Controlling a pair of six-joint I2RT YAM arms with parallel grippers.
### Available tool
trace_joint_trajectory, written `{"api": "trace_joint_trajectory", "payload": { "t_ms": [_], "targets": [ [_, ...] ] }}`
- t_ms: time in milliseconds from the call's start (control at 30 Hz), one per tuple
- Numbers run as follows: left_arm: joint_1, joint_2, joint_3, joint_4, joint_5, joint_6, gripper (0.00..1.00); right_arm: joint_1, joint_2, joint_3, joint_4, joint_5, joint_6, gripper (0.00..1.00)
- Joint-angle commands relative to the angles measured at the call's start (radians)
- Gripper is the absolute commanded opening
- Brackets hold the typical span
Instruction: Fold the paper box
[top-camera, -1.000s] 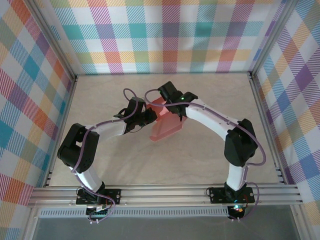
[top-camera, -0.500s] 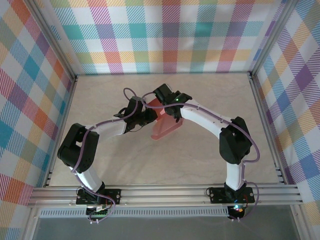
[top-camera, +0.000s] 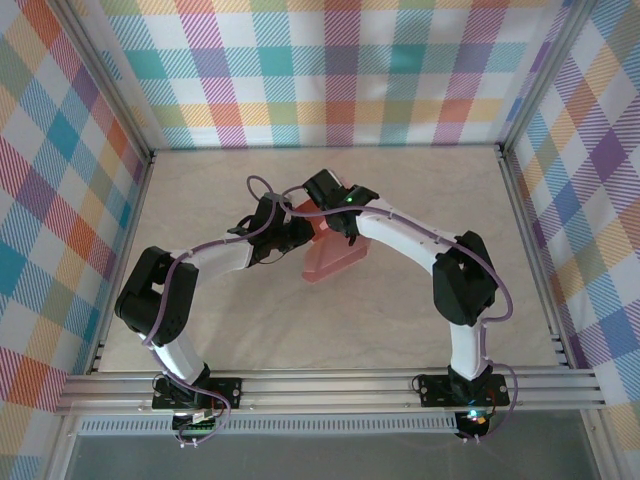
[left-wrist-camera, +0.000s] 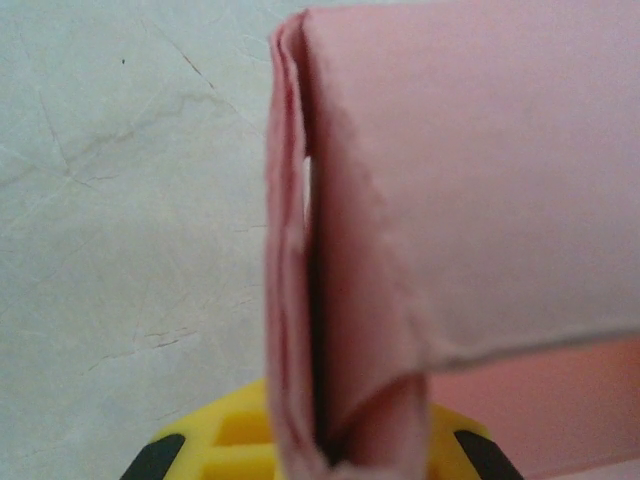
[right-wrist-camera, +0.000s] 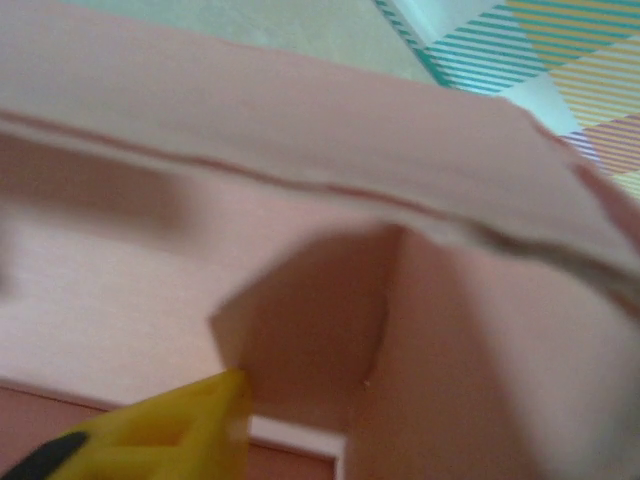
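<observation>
The paper box sits near the middle of the table, a partly folded salmon-pink shape with its pointed end toward 6 o'clock. At its 9 o'clock edge your left gripper is pressed together on the card. From the left wrist, folded layers of the box rise from between the yellow fingers, with a narrow gap between the layers. At the box's 12 o'clock end your right gripper and its wrist cover the far edge from above. From the right wrist, one yellow finger lies at the edge of a folded-in flap of the box. The card hides the other finger, but that claw is spread, not pinching. A purple cable loops at 11 o'clock of the box, and plaid walls stand around the table.
</observation>
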Motion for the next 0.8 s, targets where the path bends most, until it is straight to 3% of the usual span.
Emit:
{"api": "trace_joint_trajectory", "payload": {
  "t_ms": [0,100,233,767],
  "targets": [
    [-0.001,-0.006,0.037,0.01,0.016,0.014,0.0,0.007,-0.064,0.039,-0.004,-0.066,0.039,0.52],
    [-0.001,-0.004,0.037,0.008,0.016,0.009,0.0,0.008,-0.08,0.048,0.005,-0.068,0.03,0.6],
    [0.0,-0.001,0.041,0.001,0.017,0.008,0.0,0.009,-0.082,0.059,0.017,-0.051,0.01,0.62],
    [-0.001,0.011,0.05,-0.003,0.025,0.007,0.0,0.017,0.009,0.107,0.01,0.081,-0.067,0.23]
  ]
}}
